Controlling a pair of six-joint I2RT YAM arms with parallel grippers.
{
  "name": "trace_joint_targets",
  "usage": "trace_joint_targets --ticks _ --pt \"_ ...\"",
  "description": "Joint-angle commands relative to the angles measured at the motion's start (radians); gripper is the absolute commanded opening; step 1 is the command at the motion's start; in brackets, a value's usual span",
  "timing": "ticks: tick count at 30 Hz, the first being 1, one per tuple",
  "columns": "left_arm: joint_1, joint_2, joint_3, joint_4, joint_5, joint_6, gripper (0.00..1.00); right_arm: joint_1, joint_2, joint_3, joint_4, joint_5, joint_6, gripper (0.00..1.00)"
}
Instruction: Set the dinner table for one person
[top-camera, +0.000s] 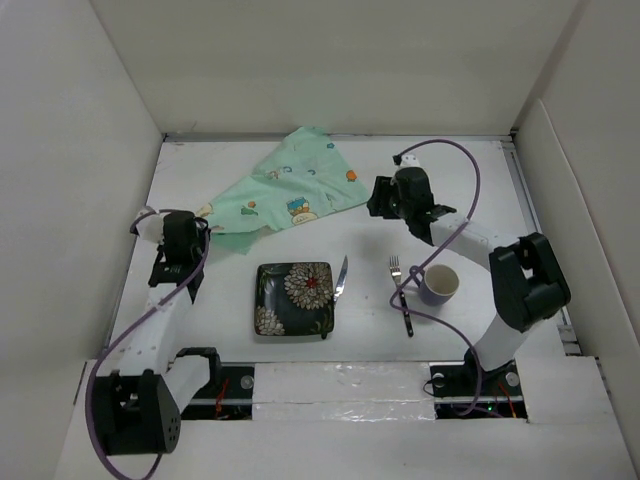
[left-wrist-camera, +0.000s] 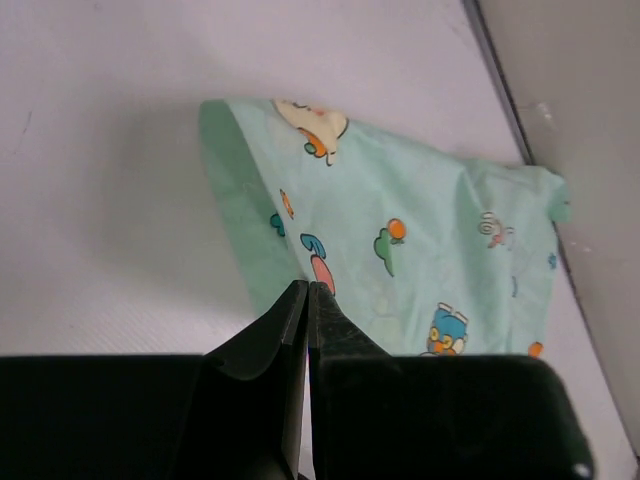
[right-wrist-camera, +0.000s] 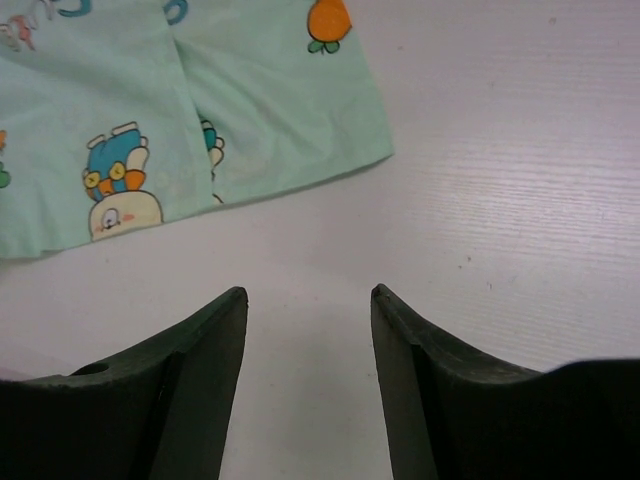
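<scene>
1. Pinching the cloth at its near left edge, the left gripper has its fingers pressed flat together, and green fabric runs right into the tips.
2. The cloth is mint green with cartoon prints. It lies rumpled and partly folded on the far half of the table, with one corner reaching toward the back wall.
3. The right gripper hangs over bare table just beside the cloth's right corner. Its fingers stand wide apart with nothing between them, clear of the fabric.
4. The table is the white top that fills the walled enclosure, and every item rests on it.
5. A dark square plate with a flower pattern sits mid-table on the arms' side, near the cloth's front edge but apart from it.
6. A knife lies tilted just beside the plate's right edge, its tip pointing away from the arms.
7. A fork lies further right, tines pointing away.
8. A purple cup stands upright just right of the fork.
9. The right arm's purple cable loops down across the fork's handle in the top view.
</scene>
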Motion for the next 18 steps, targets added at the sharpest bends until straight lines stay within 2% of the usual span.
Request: trace_joint_targets --ticks 1,3,6,11,18 --pt "0.001 -0.081 -0.03 -0.011 0.039 0.077 0.0 -0.007 0.076 0.08 -0.032 0.054 -0.018 0.58" --pt "0.001 -0.11 -0.03 -0.025 0.079 0.086 0.0 -0.016 0.152 0.173 -0.102 0.06 -0.018 0.58" --pt "0.001 -0.129 -0.04 -0.009 0.105 0.085 0.0 -0.016 0.226 0.218 -0.151 0.068 -0.006 0.57" --pt "0.001 -0.195 -0.059 0.026 0.151 0.077 0.0 -0.016 0.37 0.381 -0.245 0.15 0.031 0.56" --pt "0.001 -0.321 -0.145 0.109 0.219 0.04 0.0 -0.007 0.498 0.574 -0.375 0.225 0.073 0.55"
